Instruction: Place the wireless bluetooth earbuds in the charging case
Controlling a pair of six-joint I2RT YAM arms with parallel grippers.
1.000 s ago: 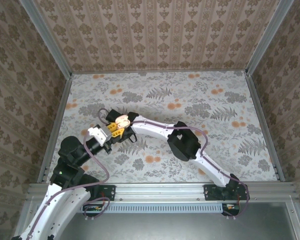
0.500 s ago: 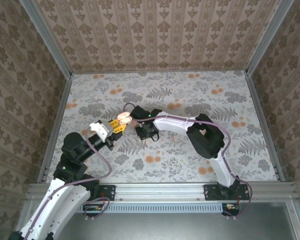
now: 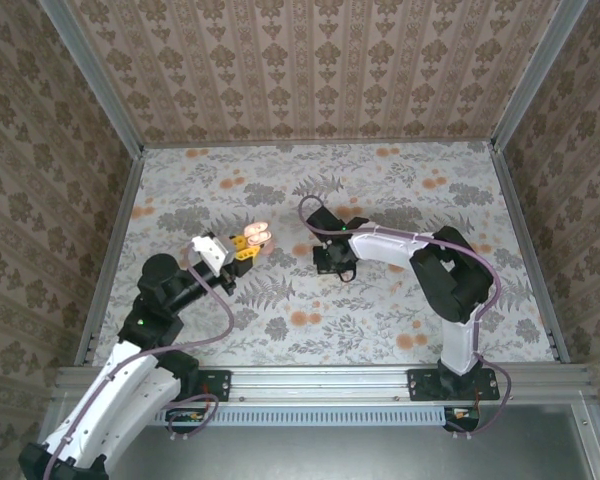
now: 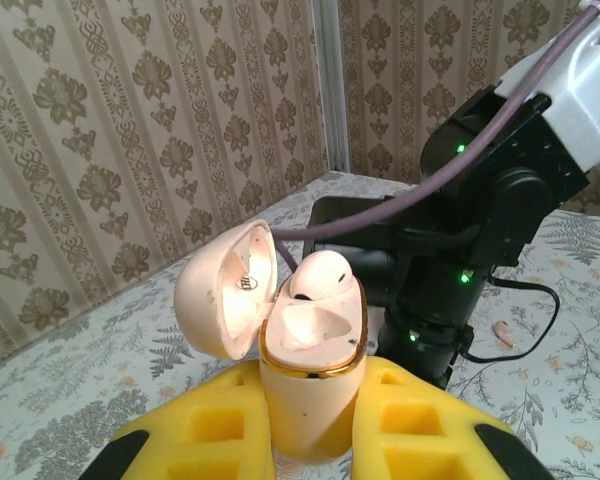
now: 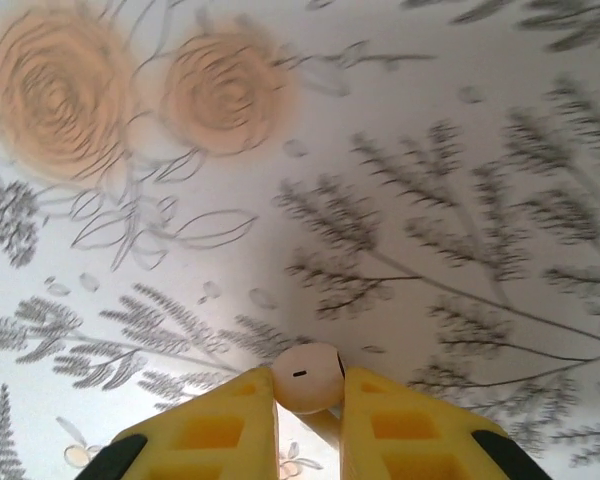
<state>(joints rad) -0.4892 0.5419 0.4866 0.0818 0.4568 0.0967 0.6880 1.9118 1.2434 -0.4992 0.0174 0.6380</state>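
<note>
The case (image 4: 310,395) is clamped upright between the left fingers (image 4: 242,398), left of the bench's (image 3: 450,190) middle. Its lid is swung open toward the far edge, and one seated earbud (image 4: 317,277) fills the socket on the side away from the lid. The right fingers (image 5: 260,402) are clenched on the second earbud (image 5: 307,376), so the move turns on how this bud lies relative to the free socket. From above, the right fingers (image 3: 335,262) sit near the bench's middle, and the case (image 3: 252,238) is apart from them, toward the left edge and slightly toward the far edge. The right arm is the one that has to cross. The bud's round head points out past the fingertips toward the bench, and its stem runs back between the pads, mostly hidden. I judge it would need turning stem-down over the case mouth. The free socket's depth is in shadow, and the bud's exact tilt cannot be read from above.
</note>
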